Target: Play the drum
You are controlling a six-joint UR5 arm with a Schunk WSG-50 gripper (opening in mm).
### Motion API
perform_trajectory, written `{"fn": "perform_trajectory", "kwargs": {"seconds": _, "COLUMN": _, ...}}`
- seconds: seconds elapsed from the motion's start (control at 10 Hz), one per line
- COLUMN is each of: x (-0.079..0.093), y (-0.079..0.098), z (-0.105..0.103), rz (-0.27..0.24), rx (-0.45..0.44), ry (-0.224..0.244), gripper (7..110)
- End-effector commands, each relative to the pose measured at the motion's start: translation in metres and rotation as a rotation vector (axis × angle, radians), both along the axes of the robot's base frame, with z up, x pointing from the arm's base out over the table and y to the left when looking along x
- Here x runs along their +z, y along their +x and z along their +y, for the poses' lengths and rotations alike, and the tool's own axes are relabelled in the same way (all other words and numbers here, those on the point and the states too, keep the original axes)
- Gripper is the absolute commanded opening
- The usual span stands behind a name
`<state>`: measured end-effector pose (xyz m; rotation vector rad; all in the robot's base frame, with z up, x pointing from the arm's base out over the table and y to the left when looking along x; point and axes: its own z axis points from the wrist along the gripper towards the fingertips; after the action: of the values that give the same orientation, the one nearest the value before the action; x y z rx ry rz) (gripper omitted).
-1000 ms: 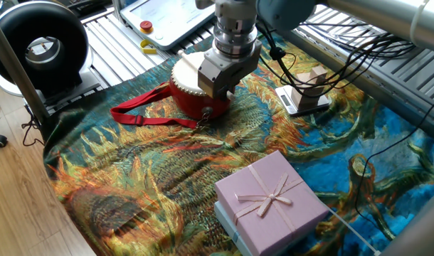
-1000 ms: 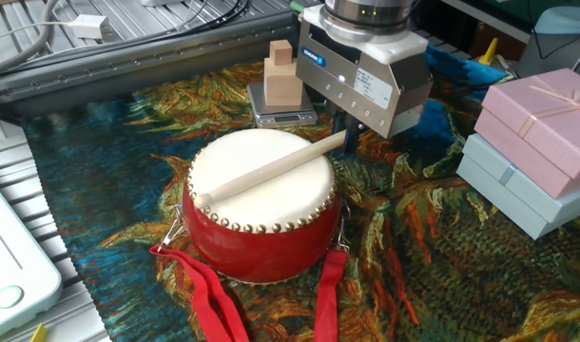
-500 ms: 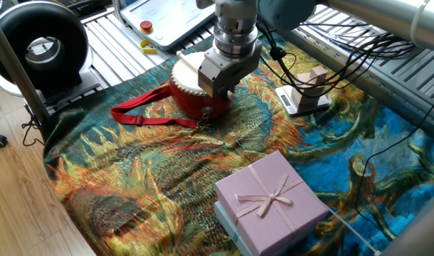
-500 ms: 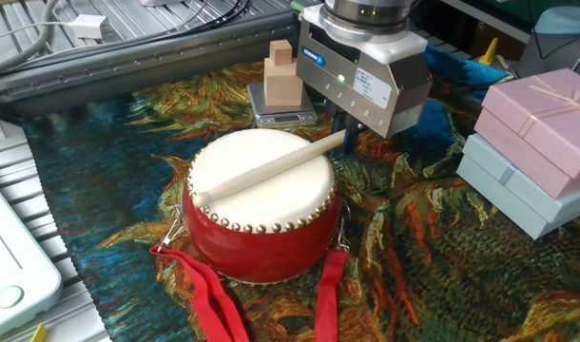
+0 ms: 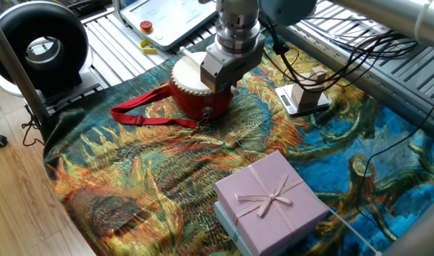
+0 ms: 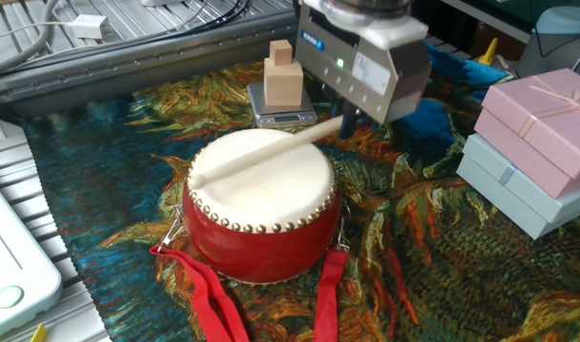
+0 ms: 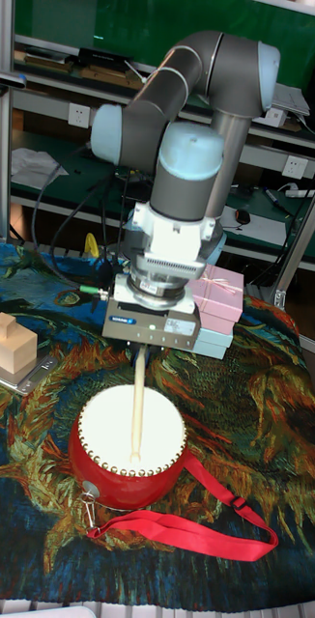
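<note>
The drum (image 5: 191,101) is small and round, with a red body and a cream skin, and it stands on the patterned cloth at the back of the table. It also shows in the other fixed view (image 6: 261,242) and the tall fixed view (image 7: 107,475). Its red strap (image 5: 142,114) trails to the left on the cloth. My gripper (image 6: 349,114) hangs just beyond the drum's right rim, shut on a pale wooden drumstick (image 6: 261,152). The drumstick (image 7: 135,406) reaches across the skin, its far tip near the opposite rim, held slightly above the skin.
A pink gift box (image 5: 270,199) on a light blue box stands at the front right. A wooden block (image 6: 282,81) on a small scale sits to the right of the drum. A black round fan (image 5: 39,46) is at the far left. Cables run along the back right.
The gripper has risen a little, and the drumstick has lifted off the drum skin. The drum itself has not moved.
</note>
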<state>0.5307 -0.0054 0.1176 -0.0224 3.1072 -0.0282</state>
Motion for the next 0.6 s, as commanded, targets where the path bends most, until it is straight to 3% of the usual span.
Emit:
{"fn": "perform_trajectory", "kwargs": {"seconds": 0.0, "x": 0.027, "y": -0.009, "z": 0.000, "rz": 0.003, "rx": -0.005, "ry": 0.025, "gripper": 7}}
{"fn": "perform_trajectory", "kwargs": {"seconds": 0.5, "x": 0.054, "y": -0.025, "z": 0.000, "rz": 0.021, "rx": -0.015, "ry": 0.019, "gripper": 7}}
